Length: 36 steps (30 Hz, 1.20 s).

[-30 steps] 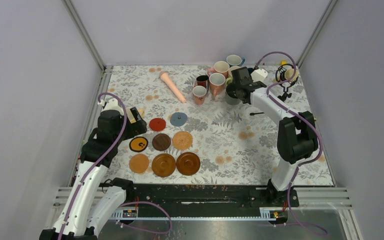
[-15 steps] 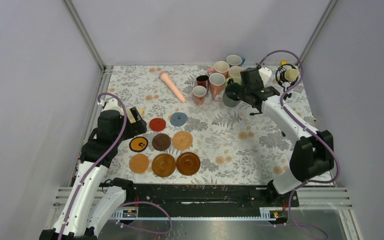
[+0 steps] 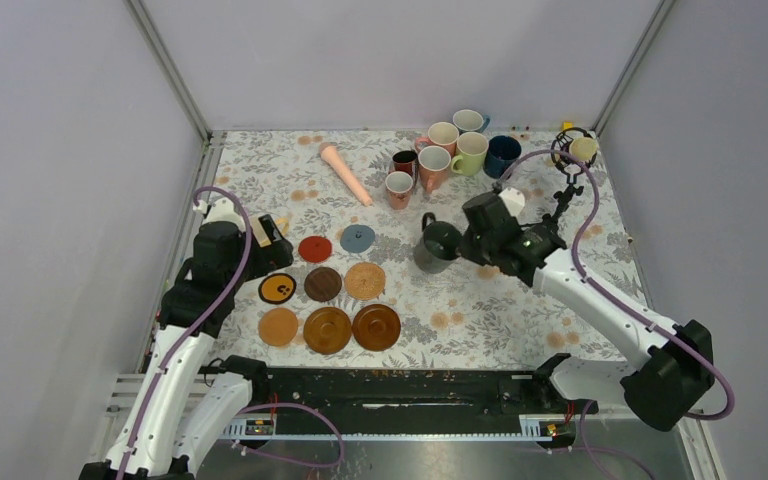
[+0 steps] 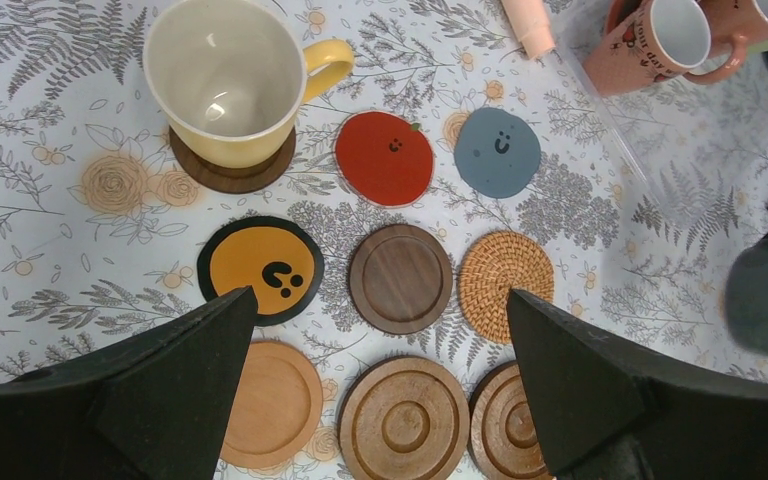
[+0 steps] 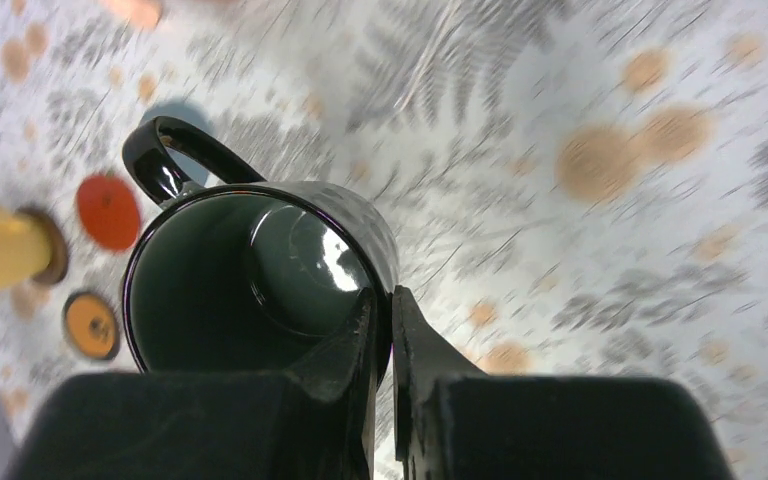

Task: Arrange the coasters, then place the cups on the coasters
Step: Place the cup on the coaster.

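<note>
Grey walls enclose a floral-print table. The right gripper pinches the rim of a dark mug above it; the left gripper hangs over coasters, fingers spread wide.

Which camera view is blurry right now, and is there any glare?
Right wrist view: the tablecloth is smeared by motion blur, yet the dark mug pinched in the right claw is sharp, with a bright glint inside. Left wrist and top views: mostly sharp.
</note>
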### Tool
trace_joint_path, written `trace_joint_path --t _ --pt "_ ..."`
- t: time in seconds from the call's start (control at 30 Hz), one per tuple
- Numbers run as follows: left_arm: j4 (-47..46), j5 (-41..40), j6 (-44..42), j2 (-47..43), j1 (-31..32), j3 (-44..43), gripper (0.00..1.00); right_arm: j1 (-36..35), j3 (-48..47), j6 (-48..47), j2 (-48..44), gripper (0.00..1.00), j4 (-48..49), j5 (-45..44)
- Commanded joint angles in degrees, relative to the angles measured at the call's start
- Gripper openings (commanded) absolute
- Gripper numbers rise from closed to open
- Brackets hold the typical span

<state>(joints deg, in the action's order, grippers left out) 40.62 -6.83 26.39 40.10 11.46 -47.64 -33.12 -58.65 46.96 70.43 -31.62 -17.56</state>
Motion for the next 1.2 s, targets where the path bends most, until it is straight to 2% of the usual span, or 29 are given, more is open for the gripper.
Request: trace_joint_path --t 0.0,0.17,0.3,0.47,0.67,0.97,1.17 --pt "-3.3 3.06 -0.11 -1.54 0.14 -0.36 0.99 -9.66 0.42 14.9 -3.3 0.0 0.81 -2.86" --pt "-3.16 2.37 0.02 -2.39 0.13 -0.53 0.99 -21.78 -0.95 28.24 -0.77 0.0 -4.21 -9.72" --pt "-3.18 2.42 -0.05 -3.17 0.14 -0.5 0.99 -27.13 -4.25 42.58 2.93 0.0 -12.21 -13.04" --pt "-3.1 2.46 0.06 -4.07 0.27 -0.66 0.99 -33.56 -13.05 55.92 10.39 0.0 -25.99 -16.91" --pt "-2.89 1.62 0.03 -5.34 0.96 -0.87 0.99 -39.23 -17.71 71.57 16.58 0.0 -33.98 -18.06" --pt "-1.99 -0.58 -0.03 -5.95 2.75 -1.2 0.99 -41.76 -25.18 74.42 24.51 0.0 -38.46 -16.46" --pt "-1.36 -2.35 0.06 -6.41 3.34 -1.55 0.99 -42.12 -24.97 74.73 27.87 0.0 -38.99 -15.17"
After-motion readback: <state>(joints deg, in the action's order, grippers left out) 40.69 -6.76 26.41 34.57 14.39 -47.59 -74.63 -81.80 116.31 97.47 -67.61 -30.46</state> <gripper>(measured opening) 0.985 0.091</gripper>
